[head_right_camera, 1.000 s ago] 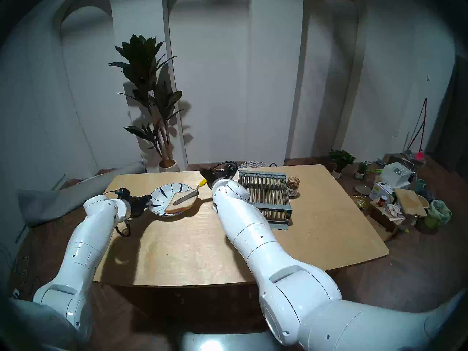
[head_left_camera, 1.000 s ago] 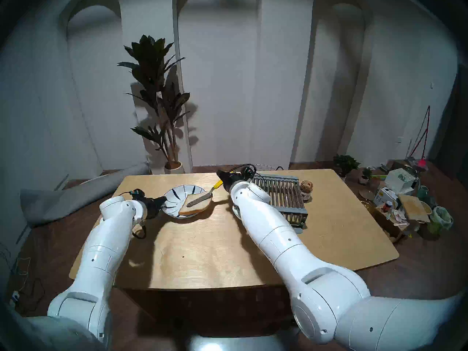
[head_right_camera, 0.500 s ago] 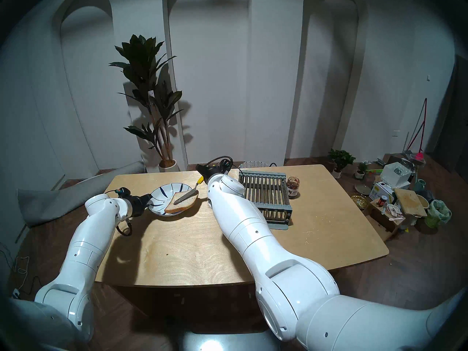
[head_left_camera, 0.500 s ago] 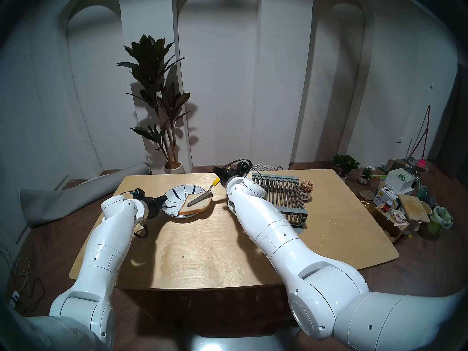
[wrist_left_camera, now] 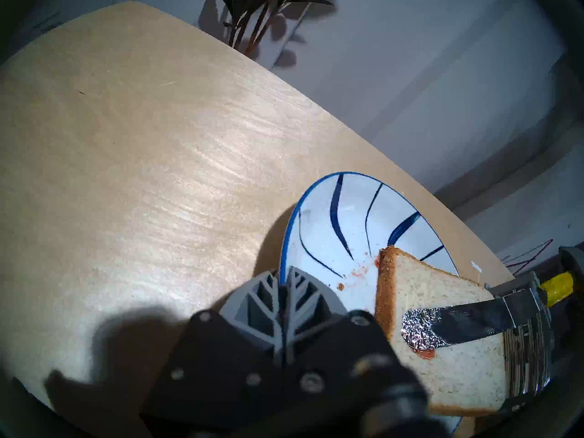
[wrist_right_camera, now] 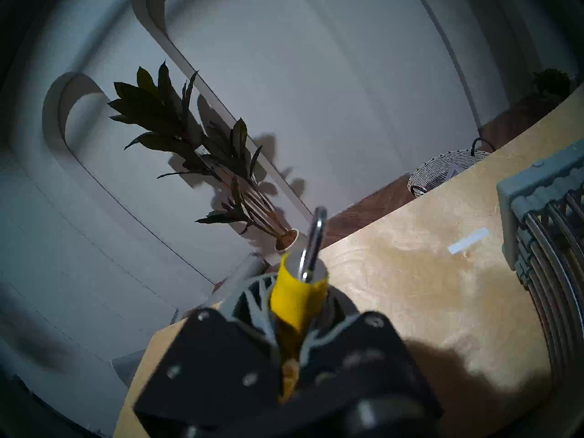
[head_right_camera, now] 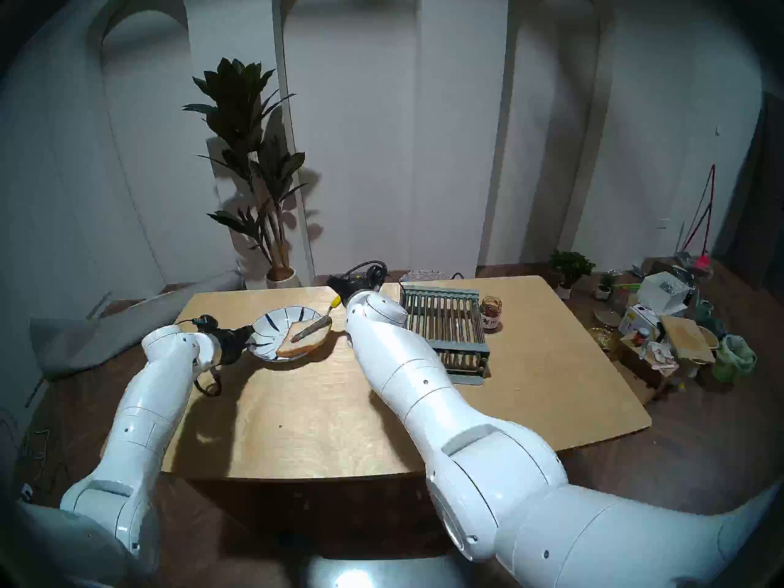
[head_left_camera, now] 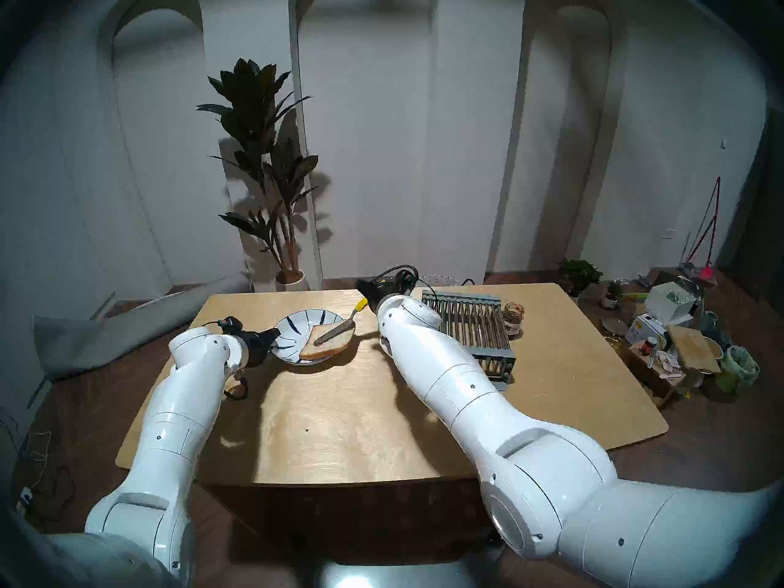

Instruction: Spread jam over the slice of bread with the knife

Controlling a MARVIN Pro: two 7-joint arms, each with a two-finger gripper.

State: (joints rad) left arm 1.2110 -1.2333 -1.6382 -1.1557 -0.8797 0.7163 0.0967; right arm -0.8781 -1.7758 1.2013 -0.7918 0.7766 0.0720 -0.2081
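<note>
The slice of bread (head_left_camera: pixel 330 342) lies on the right side of a white plate with blue strokes (head_left_camera: pixel 295 322), overhanging its rim. My right gripper (head_left_camera: pixel 368 298) is shut on the knife's yellow handle (wrist_right_camera: pixel 295 296). The knife (head_left_camera: pixel 336 331) slants down to the left and its blade rests flat on the bread. In the left wrist view the blade (wrist_left_camera: pixel 458 320) has a small red jam smear (wrist_left_camera: pixel 425 353) under its tip on the bread (wrist_left_camera: pixel 448 374). My left gripper (head_left_camera: pixel 275 333) is shut on the plate's left rim (wrist_left_camera: pixel 286 238). The jam jar (head_left_camera: pixel 512 317) stands right of the rack.
A grey slatted rack (head_left_camera: pixel 471 326) sits on the wooden table (head_left_camera: pixel 360 426) just right of my right arm, also in the right wrist view (wrist_right_camera: pixel 543 225). A woven basket (wrist_right_camera: pixel 442 172) and a potted plant (head_left_camera: pixel 263 171) stand behind the table. Clutter lies on the floor at right (head_left_camera: pixel 679 341).
My right gripper has shifted a little left and back with the knife, so the handle sits higher and the blade lies steeper on the bread. The left gripper has stayed on the plate.
</note>
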